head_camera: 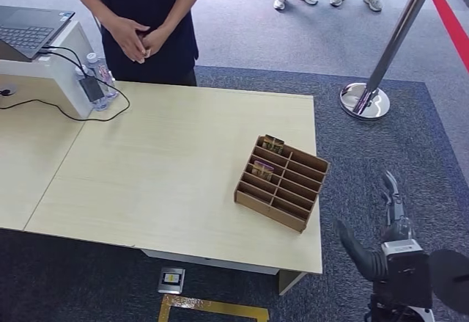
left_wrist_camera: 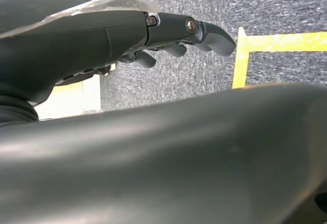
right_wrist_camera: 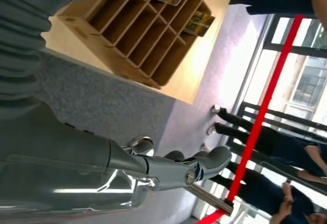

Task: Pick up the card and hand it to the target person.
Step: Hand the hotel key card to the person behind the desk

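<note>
- Hanging beside the surface (head_camera: 165, 168), off its right edge and over the carpet, the right hand (head_camera: 393, 203) holds nothing, its fingers extended and apart.
- Left hand (left_wrist_camera: 181, 32) also holds nothing, fingers loosely extended above the carpet near a yellow floor line (left_wrist_camera: 277, 41).
- Two cards (head_camera: 272, 144) (head_camera: 262, 169) stand in slots of the wooden slotted tray (head_camera: 282, 208) on the surface's right part.
- A person (head_camera: 145, 14) stands at the far side, hands clasped.
</note>
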You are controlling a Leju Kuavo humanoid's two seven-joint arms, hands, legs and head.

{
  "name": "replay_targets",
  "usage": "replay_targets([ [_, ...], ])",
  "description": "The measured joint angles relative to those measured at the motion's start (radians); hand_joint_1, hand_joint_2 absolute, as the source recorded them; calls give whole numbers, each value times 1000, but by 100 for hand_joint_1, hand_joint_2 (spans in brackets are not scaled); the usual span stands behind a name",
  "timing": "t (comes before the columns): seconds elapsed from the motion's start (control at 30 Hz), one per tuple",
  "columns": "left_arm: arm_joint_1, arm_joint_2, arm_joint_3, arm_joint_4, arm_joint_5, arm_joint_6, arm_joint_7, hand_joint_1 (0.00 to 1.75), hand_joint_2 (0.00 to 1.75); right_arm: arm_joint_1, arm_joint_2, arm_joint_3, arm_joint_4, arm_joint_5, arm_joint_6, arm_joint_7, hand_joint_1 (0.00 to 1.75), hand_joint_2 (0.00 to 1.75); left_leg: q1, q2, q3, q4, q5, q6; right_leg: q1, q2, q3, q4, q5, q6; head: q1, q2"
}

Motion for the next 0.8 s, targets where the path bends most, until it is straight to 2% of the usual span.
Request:
replay_targets([
  [0.1, -1, 0, 0, 0, -3, 0, 2, 0, 0, 23, 49, -113, 15, -5, 91, 29, 0, 0, 0, 0, 0, 0, 0, 0, 0, 0, 0, 0, 0, 0, 0, 0],
  [0.2, 0, 0, 0, 0, -5, -3, -3, 0, 0, 11, 91, -243, 105, 58, 143, 78, 0, 0, 0, 0, 0, 0, 0, 0, 0, 0, 1, 0, 0, 0, 0, 0],
  [0.33, 1, 1, 0, 0, -15, -10, -14, 0, 0, -62, 103, -424, 384, 155, 110, 103, 0, 175, 0, 0, 1, 0, 0, 0, 0, 0, 2, 0, 0, 0, 0, 0],
  [0.47, 0, 0, -1, 0, -27, -13, -16, 0, 0, -198, 48, -598, 849, 238, -13, 153, 0, 175, -1, 0, 3, 0, 0, 1, 0, 0, 3, -1, 0, 2, 0, 0],
  [0.57, 2, 0, -2, 0, -36, -14, -16, 0, 0, -254, 15, -709, 1152, 209, -29, 222, 0, 175, -1, -1, 3, 0, -1, 2, 0, 0, 4, -1, -1, 2, 0, 0],
  [0.7, 2, 0, -5, 0, -51, -19, -20, 0, 0, -279, 13, -821, 1423, 176, -31, 406, 0, 175, 0, 0, 3, -1, -2, 1, 0, 0, 4, 0, -3, 0, 0, 0],
  [0.8, 1, 0, -10, 0, -58, -20, -21, 0, 0, -288, 27, -856, 1530, 190, -36, 478, 0, 175, 1, 0, 4, -1, -2, 0, 0, 0, 3, 1, -4, -1, 0, 0],
])
